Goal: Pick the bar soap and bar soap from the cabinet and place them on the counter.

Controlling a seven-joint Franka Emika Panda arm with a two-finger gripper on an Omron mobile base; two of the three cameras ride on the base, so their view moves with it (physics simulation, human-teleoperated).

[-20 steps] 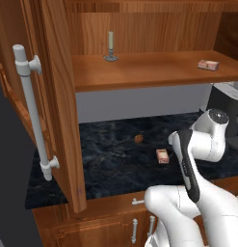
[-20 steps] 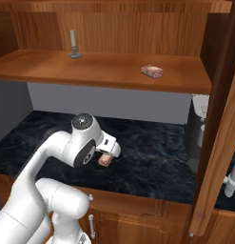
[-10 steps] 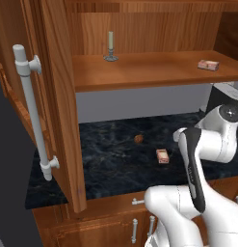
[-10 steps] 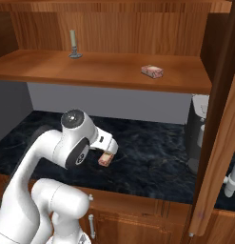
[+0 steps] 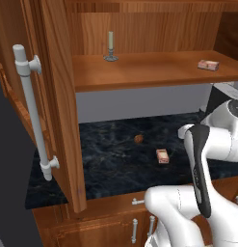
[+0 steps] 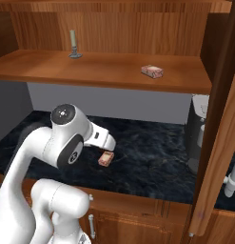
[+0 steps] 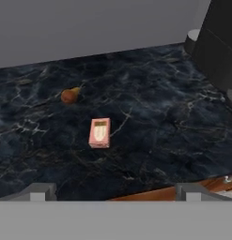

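Hovering above the counter [image 7: 150, 140], our gripper [image 7: 110, 194] looks down with its two fingers spread wide and nothing between them. One bar soap [image 7: 99, 132] lies flat on the black slab, apart from the fingers; we also see it on the counter in the left base view [image 5: 162, 156] and the right base view [image 6: 106, 158]. The second bar soap [image 6: 152, 71] sits on the shelf of the cabinet [image 6: 109, 71], toward its right end, and shows there in the left base view too [image 5: 207, 65].

We judge the job half done, with the shelf bar left to fetch. The risks, as we read them: the arm must rise from low over the counter to the shelf, and its elbow or hand could strike the shelf's front edge or the open cabinet door [image 5: 58, 106]. A grip taken too near one end of the flat bar could let it slip or slide deeper into the cabinet. A careless sweep might also knock the candle [image 5: 110, 46] or nudge the bar already delivered.

A small brown lump [image 7: 69, 95] lies near the placed bar; we cannot tell what it is. A dark appliance [image 7: 218, 42] at the counter's right end is cut off by the frame.
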